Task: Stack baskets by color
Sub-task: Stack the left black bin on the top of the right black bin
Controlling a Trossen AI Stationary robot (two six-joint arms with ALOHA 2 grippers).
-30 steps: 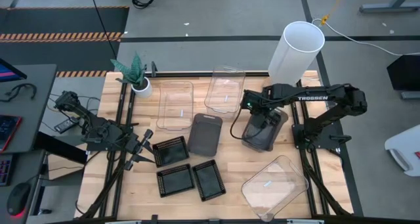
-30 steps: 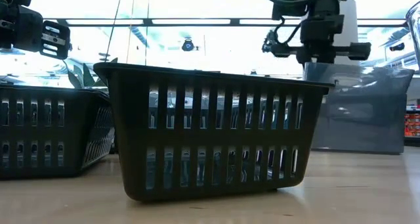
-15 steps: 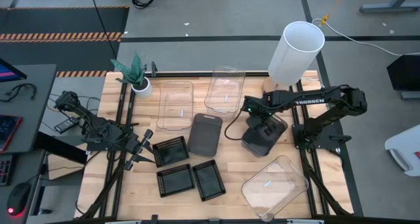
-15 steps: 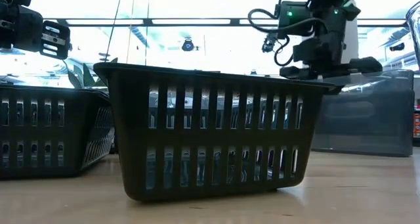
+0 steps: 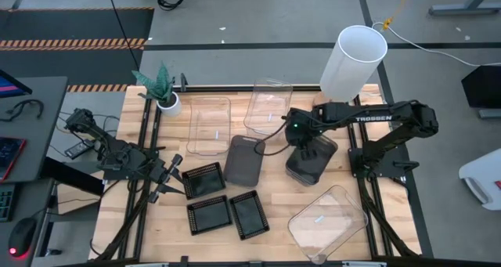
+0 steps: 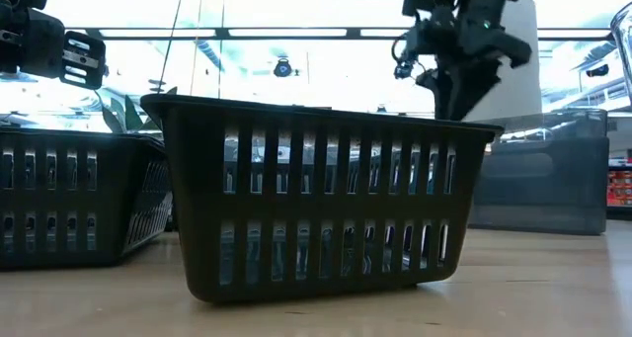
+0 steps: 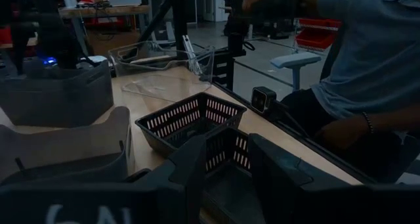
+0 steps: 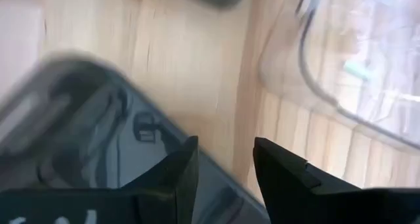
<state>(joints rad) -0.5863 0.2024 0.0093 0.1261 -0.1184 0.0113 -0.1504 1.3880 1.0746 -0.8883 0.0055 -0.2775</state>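
A smoky grey basket stands level on the table at right centre. My right gripper hangs just above its left rim, pointing steeply down and open. In the right wrist view the fingers straddle the basket's rim. A second grey basket stands at the centre. Three clear baskets and three black mesh trays rest on their bottoms. My left gripper waits open at the left, beside the trays. My right gripper stands open over the grey basket's rim. Whether a finger touches the rim, I cannot tell.
A tall white lamp stands at the far right corner and a small potted plant at the far left. A person sits beyond the table's edge in the left wrist view. Bare wood lies between the grey baskets.
My right gripper has rolled about its wrist and shifted slightly toward the table's left. The grey basket, which hung tilted and higher under it a second ago, has sunk and now sits level, slightly nearer the table's near-left.
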